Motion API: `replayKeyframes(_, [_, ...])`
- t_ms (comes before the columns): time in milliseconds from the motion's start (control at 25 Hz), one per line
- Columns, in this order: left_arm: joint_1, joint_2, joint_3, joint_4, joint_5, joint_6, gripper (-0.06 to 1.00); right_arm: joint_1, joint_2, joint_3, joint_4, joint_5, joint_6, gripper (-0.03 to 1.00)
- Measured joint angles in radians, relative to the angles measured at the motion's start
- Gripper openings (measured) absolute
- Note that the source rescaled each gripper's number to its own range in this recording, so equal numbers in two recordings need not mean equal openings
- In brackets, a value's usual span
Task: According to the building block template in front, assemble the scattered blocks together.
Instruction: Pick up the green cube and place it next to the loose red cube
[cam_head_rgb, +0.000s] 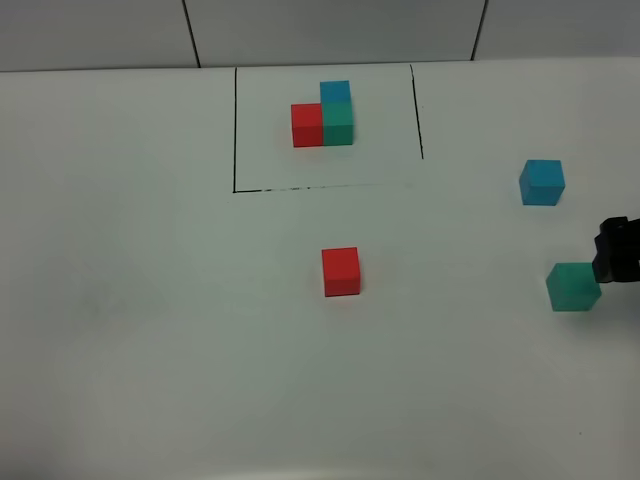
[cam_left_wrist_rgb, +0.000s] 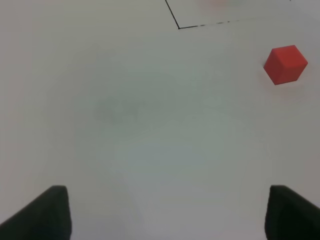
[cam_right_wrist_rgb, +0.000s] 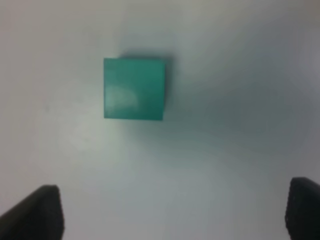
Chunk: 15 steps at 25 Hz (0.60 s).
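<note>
High camera: nothing is assembled yet. The building block template (cam_head_rgb: 323, 120) sits framed at the far side; the red cube (cam_head_rgb: 341, 271), blue cube (cam_head_rgb: 541, 182) and teal-green cube (cam_head_rgb: 573, 287) lie well apart (only here are all three seen).

Left wrist: the left gripper (cam_left_wrist_rgb: 170, 212) gapes empty, red cube well ahead.

Right wrist: the right gripper (cam_right_wrist_rgb: 175, 212), jaws released, holds nothing; the teal-green cube lies ahead, not between them.

the bench (cam_head_rgb: 150, 350) is plain white. the template (cam_head_rgb: 325, 120) has red, teal-green and blue cubes inside a thin black frame (cam_head_rgb: 235, 130). loose: a red cube (cam_head_rgb: 340, 271), a teal-green cube (cam_head_rgb: 572, 287), a light blue cube (cam_head_rgb: 541, 182), all plain. the fingers (cam_left_wrist_rgb: 42, 215) are black.
</note>
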Motion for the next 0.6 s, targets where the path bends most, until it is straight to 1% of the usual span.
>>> replayKeyframes(160, [0.0, 0.0, 0.0, 0.0, 0.0, 0.0, 0.9, 0.041, 0.065, -0.022, -0.03, -0.026, 0.041, 0.8])
replayKeyframes(360, [0.0, 0.0, 0.0, 0.0, 0.0, 0.0, 0.9, 0.048, 0.156, -0.023, -0.03, -0.084, 0.067, 0.8])
replayKeyframes(440, [0.0, 0.0, 0.0, 0.0, 0.0, 0.0, 0.9, 0.052, 0.183, -0.023, -0.014, -0.111, 0.069, 0.8])
replayKeyframes(600, [0.0, 0.0, 0.0, 0.0, 0.0, 0.0, 0.9, 0.086, 0.235, -0.023, -0.002, -0.162, 0.079, 0.8])
